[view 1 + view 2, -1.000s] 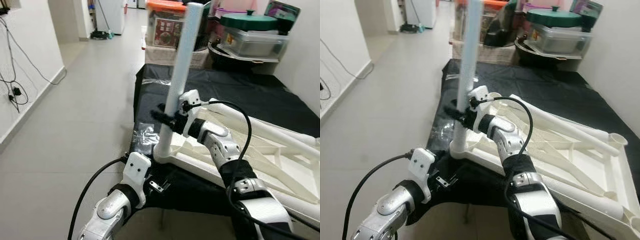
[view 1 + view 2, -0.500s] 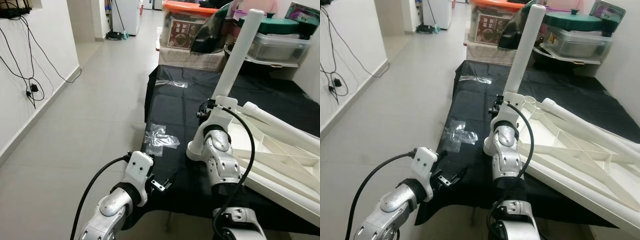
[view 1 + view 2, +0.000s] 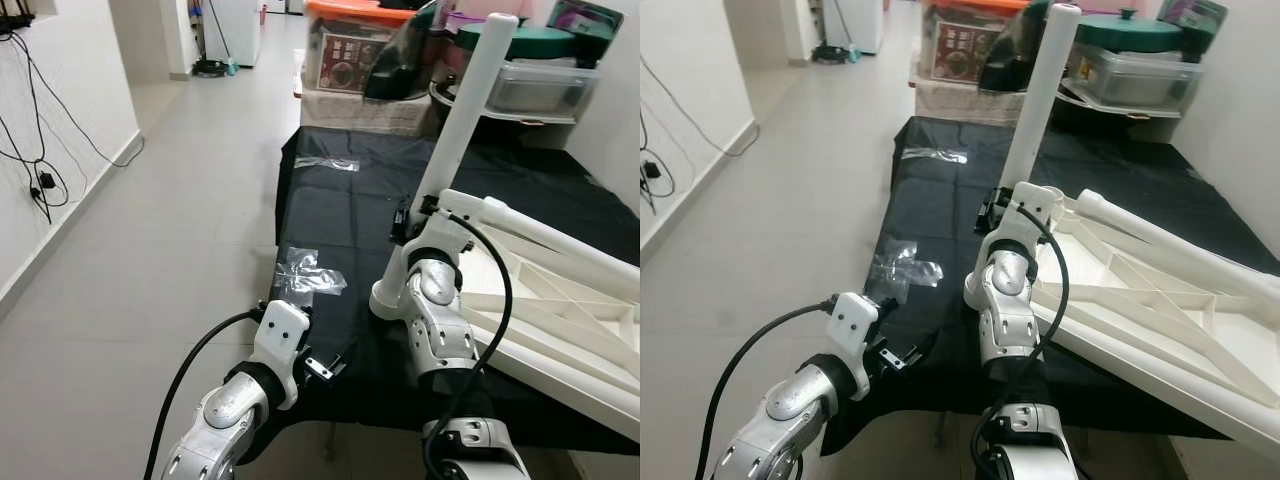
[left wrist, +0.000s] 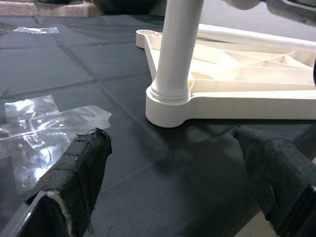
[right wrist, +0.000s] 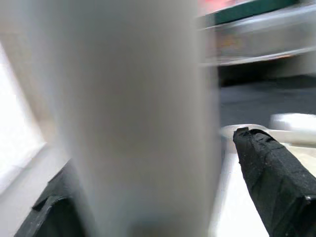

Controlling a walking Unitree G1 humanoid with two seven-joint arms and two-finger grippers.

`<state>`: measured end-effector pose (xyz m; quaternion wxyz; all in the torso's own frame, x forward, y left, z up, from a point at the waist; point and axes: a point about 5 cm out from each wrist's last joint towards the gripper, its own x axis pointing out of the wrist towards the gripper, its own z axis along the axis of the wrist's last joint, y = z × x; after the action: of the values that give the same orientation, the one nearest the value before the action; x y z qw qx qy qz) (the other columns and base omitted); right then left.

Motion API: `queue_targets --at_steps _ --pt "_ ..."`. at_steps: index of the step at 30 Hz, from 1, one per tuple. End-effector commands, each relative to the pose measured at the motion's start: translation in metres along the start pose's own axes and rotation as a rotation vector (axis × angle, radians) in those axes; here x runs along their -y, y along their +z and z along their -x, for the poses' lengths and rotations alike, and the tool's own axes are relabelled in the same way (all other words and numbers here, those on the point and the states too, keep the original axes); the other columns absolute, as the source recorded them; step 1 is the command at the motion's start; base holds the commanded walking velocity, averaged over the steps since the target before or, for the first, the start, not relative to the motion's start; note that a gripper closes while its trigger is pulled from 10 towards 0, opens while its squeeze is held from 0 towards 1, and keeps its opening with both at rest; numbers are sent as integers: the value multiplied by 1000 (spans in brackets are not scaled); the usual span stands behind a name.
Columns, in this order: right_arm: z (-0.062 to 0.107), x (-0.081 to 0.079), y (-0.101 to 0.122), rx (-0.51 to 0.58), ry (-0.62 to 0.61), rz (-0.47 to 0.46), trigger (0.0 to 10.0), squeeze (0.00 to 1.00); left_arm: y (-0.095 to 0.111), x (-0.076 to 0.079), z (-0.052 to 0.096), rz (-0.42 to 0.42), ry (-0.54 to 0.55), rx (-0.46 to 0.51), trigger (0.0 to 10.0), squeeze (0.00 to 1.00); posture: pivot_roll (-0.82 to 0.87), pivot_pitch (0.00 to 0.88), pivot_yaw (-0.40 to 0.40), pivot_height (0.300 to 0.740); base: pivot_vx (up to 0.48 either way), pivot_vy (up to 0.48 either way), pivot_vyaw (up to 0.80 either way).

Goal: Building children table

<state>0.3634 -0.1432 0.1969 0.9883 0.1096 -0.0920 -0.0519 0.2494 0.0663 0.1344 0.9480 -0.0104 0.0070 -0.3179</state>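
We had the right gripper (image 3: pixel 408 222) open low around the upright white leg (image 3: pixel 462 112), seated in the near-left corner socket of the upturned table frame (image 3: pixel 560 300). The left gripper (image 4: pixel 173 163) hung spread, empty. The smooth, stiff, light plastic seemed best gripped low.

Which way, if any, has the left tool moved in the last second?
No: the left tool sits open over the black cloth's near edge, just short of the clear plastic sheet, as before.
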Motion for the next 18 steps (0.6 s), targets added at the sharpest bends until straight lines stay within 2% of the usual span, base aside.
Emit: queue_targets --at_steps 1,3,4,5,6,8,9,10,11,12,13,14,15,16,17,18 --pt "-1 9 -5 -38 114 -65 10000 0 -3 0 -2 2 -7 -6 10000 0 116 0 -106 740 0 0 0" --pt "-6 18 -5 -86 288 -73 10000 0 -3 1 -2 3 -9 -6 10000 0 113 0 -106 740 0 0 0" --pt "-9 20 -3 -100 378 -49 10000 0 -4 1 -2 3 -11 -6 10000 0 112 0 -105 740 0 0 0" --pt "-9 20 -3 -100 378 -49 10000 0 -4 1 -2 3 -11 -6 10000 0 112 0 -105 740 0 0 0" --pt "-10 22 -2 -108 437 -32 10000 0 -4 1 -2 4 -11 -7 10000 0 112 0 -105 740 0 0 0" --pt "-10 22 -2 -108 437 -32 10000 0 -4 1 -2 4 -11 -7 10000 0 112 0 -105 740 0 0 0" --pt "-12 19 -2 -138 546 -16 10000 0 -4 1 -2 4 -13 -7 10000 0 120 0 -109 740 0 0 0" --pt "-12 19 -2 -138 546 -16 10000 0 -4 1 -2 4 -13 -7 10000 0 120 0 -109 740 0 0 0" --pt "-13 16 -1 -191 668 -21 10000 0 -4 1 -2 4 -13 -7 10000 0 126 0 -113 740 0 0 0" --pt "-13 16 -1 -191 668 -21 10000 0 -4 1 -2 4 -13 -7 10000 0 126 0 -113 740 0 0 0" --pt "-14 10 -1 -237 789 -10 10000 0 -5 2 -1 4 -13 -6 10000 0 136 0 -120 740 0 0 0" --pt "-14 10 -1 -237 789 -10 10000 0 -5 2 -1 4 -13 -6 10000 0 136 0 -120 740 0 0 0" --pt "-11 2 -1 -325 989 -1 10000 0 -4 3 0 4 -11 -5 10000 0 143 0 -128 740 0 0 0" --pt "-11 2 -1 -325 989 -1 10000 0 -4 3 0 4 -11 -5 10000 0 143 0 -128 740 0 0 0" --pt "-9 -1 -2 -360 1069 16 10000 0 -4 3 0 4 -9 -5 10000 0 150 0 -133 740 0 0 0" --pt "-9 -1 -2 -360 1069 16 10000 0 -4 3 0 4 -9 -5 10000 0 150 0 -133 740 0 0 0"
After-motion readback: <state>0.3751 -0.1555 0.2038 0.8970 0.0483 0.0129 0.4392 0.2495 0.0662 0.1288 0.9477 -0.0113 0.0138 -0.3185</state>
